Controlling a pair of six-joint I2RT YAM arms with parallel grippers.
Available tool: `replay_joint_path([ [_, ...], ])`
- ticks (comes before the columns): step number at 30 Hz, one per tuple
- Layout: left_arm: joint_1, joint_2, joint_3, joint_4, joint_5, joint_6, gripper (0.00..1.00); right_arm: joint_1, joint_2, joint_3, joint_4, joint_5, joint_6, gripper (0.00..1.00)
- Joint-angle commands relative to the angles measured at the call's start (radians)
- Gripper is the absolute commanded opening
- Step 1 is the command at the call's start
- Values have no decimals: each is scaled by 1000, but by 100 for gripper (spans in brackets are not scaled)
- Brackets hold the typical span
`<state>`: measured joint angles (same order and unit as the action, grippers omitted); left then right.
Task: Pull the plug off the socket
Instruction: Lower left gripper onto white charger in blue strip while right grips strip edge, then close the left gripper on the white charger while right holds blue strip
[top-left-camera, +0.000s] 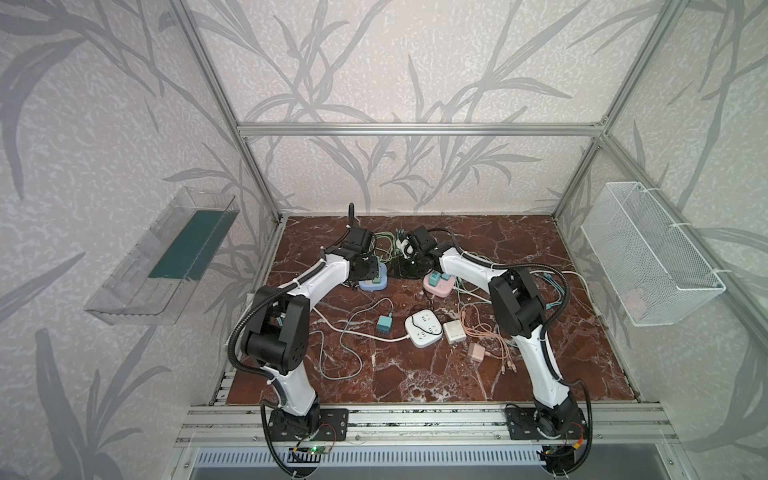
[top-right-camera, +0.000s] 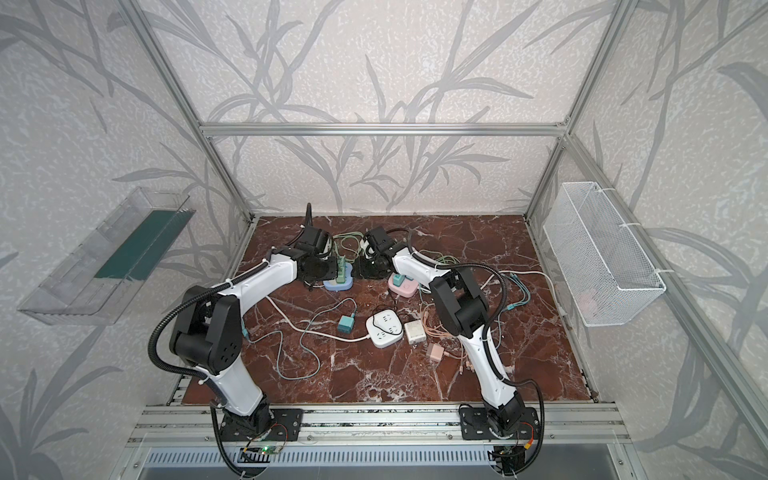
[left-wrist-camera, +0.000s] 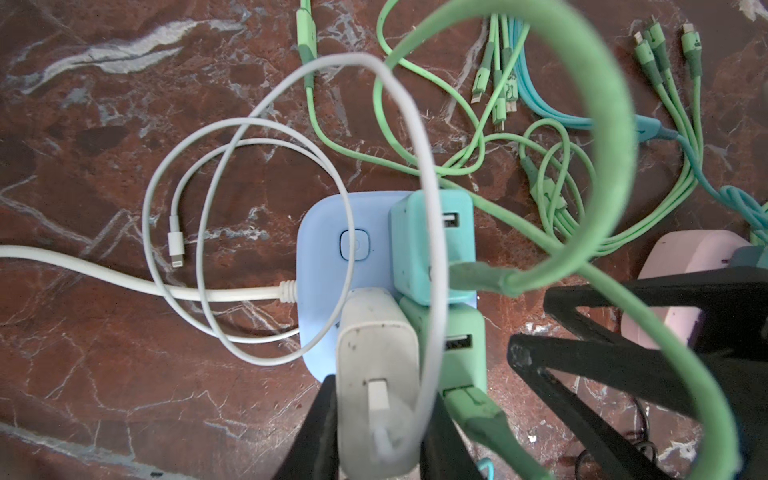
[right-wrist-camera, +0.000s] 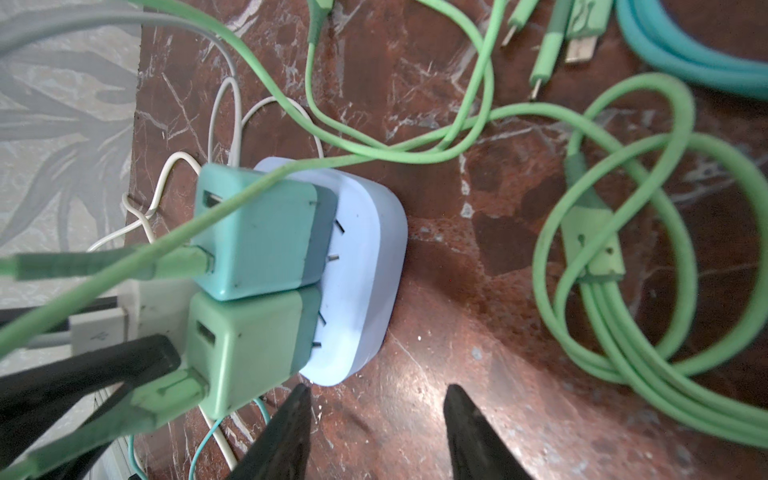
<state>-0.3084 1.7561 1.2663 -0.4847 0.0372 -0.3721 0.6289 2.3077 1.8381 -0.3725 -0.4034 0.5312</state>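
Observation:
A pale blue socket (left-wrist-camera: 328, 266) lies flat on the marble, also in both top views (top-left-camera: 373, 284) (top-right-camera: 338, 284). Three plugs stand in it: a white plug (left-wrist-camera: 376, 365), a teal plug (left-wrist-camera: 428, 245) and a green plug (left-wrist-camera: 459, 353). My left gripper (left-wrist-camera: 379, 401) is shut on the white plug, one black finger (left-wrist-camera: 322, 419) on each side. Whether its prongs are seated is hidden. The teal plug (right-wrist-camera: 257, 232) and green plug (right-wrist-camera: 245, 345) show no bare prongs above the socket (right-wrist-camera: 365, 270). My right gripper (right-wrist-camera: 376, 419) stands open on the marble beside the socket's corner, holding nothing.
Green and teal cables (left-wrist-camera: 552, 178) and a thin white cable (left-wrist-camera: 249, 232) loop around the socket. A pink socket (top-left-camera: 438, 286) lies just right of the grippers. A white socket (top-left-camera: 424, 330), a loose teal charger (top-left-camera: 384, 324) and two small chargers lie nearer the front.

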Motion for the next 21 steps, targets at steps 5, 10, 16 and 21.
replay_joint_path([
  [5,-14,-49,-26,-28,57,36,24,-1,-2,-5,17,-43,30,52],
  [10,-23,-63,-36,-22,91,53,24,3,7,-2,13,-38,38,49],
  [16,-29,-71,-41,-28,86,44,24,3,21,7,3,-51,47,45],
  [21,-37,-66,-44,-23,95,35,24,6,38,9,-11,-55,52,41],
])
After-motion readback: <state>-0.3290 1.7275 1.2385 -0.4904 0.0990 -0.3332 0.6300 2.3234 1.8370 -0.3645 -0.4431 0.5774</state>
